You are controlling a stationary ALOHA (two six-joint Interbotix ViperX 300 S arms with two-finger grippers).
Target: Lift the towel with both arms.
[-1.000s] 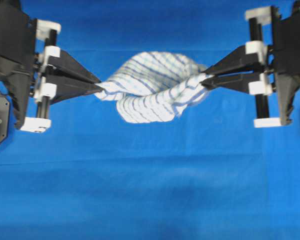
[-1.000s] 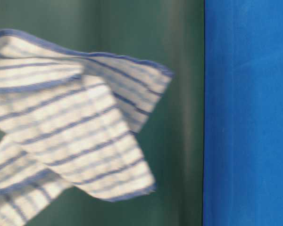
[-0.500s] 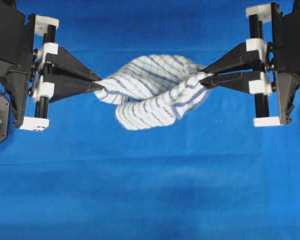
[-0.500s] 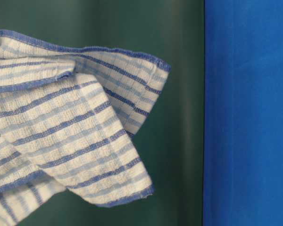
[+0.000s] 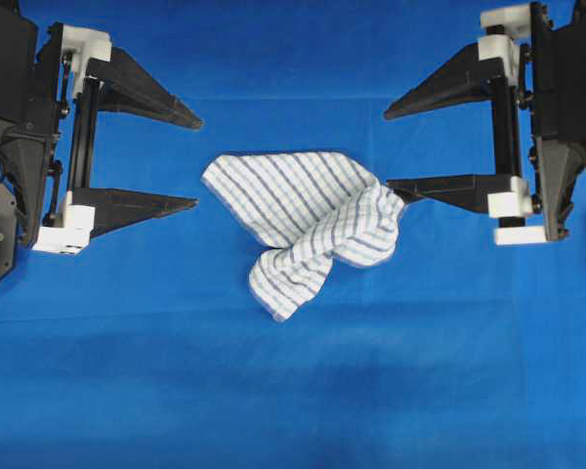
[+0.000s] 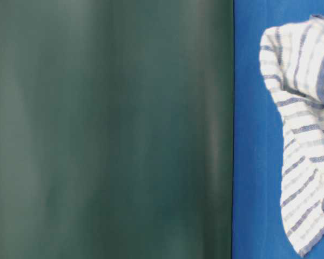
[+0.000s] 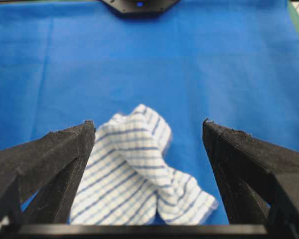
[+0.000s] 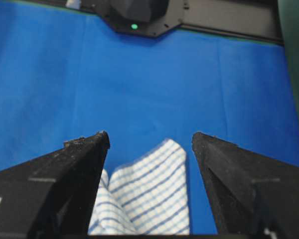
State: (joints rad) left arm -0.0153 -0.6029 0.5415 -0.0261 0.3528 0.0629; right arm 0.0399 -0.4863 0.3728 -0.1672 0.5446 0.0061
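- While both grippers stand wide open, the towel lies crumpled on the blue cloth between them, held by neither.
- Left gripper: jaws spread far apart, empty, tips high above the table.
- Right gripper: jaws equally wide, empty; its lower finger overlaps the towel's right fold only as seen from overhead, no contact.
- From the wrist views, the towel sits low between each pair of black fingers.
- One towel corner trails toward the table's near side.
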